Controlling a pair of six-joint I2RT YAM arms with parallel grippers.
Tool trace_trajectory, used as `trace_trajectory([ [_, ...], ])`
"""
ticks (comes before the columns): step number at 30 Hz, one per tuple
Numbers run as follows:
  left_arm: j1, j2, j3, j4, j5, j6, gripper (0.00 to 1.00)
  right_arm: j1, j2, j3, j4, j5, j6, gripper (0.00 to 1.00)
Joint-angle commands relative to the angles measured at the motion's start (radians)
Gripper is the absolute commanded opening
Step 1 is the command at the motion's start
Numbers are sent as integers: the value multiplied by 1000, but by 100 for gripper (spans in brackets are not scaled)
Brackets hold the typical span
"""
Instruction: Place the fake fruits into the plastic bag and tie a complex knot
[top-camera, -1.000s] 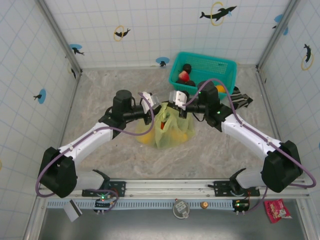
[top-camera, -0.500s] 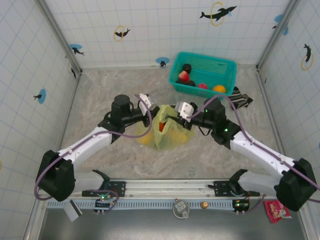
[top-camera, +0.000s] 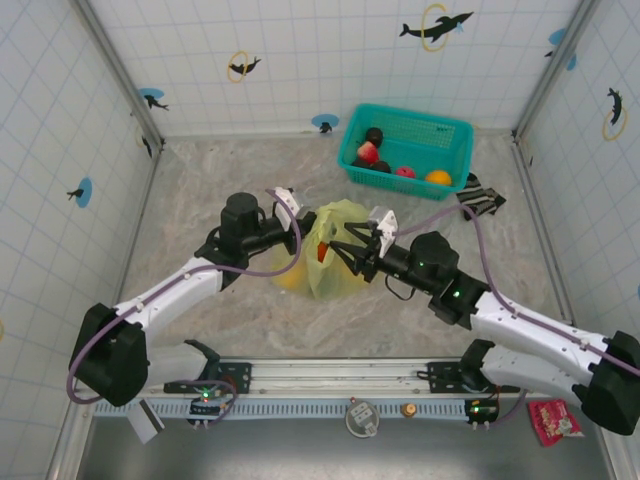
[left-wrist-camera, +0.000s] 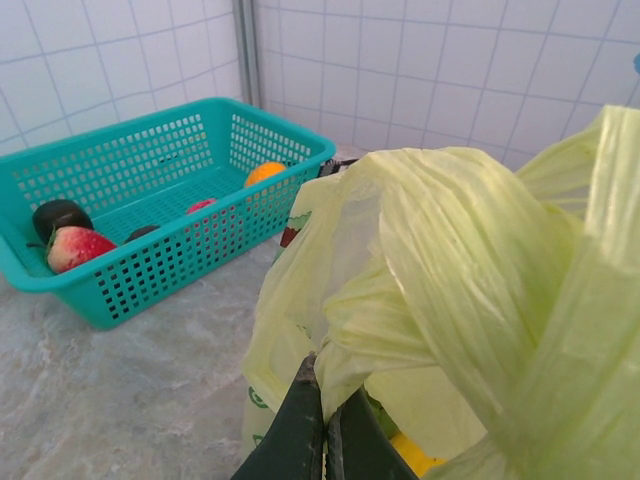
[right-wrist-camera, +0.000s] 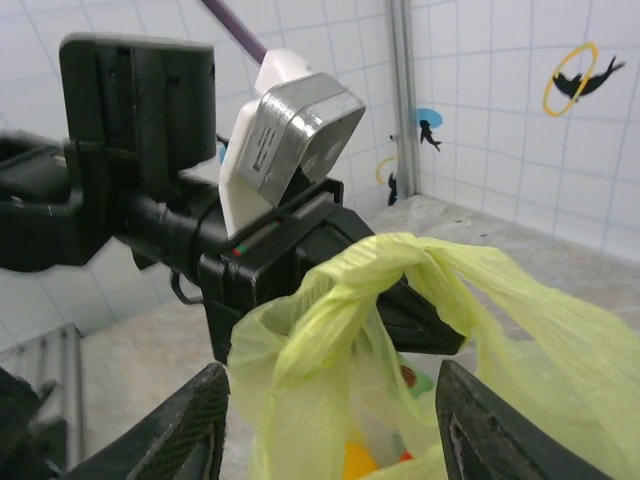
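The left jaws are pinching flat together on a fold of the bag (left-wrist-camera: 450, 250), low beside its bunched top. The right jaws are standing well open, one finger (right-wrist-camera: 185, 430) on either side of the bag's twisted handles (right-wrist-camera: 370, 275), gripping nothing. The bag is sitting on the surface (top-camera: 200, 180) between the two arms, with an orange fruit (top-camera: 321, 252) and a yellow fruit (left-wrist-camera: 412, 455) showing through its plastic. Farther back, apart from the bag, a teal basket (top-camera: 425, 130) is holding more fruits: a red-and-cream one (top-camera: 368, 153), dark ones, a red one and an orange one (top-camera: 438, 177). A striped cloth (top-camera: 482, 196) is lying just right of the basket.
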Motion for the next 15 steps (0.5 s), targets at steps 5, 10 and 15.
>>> trace_trajectory([
  [5, -6, -23, -12, 38, 2, -19, 0, 5, 98, 50, 97, -40, 154, 58],
  [10, -10, -25, -9, 38, 0, -20, 0, 7, 138, 59, 126, -54, 154, 56],
  [15, -18, -23, -5, 38, 1, -20, 0, 6, 168, 80, 137, -49, 151, 54],
])
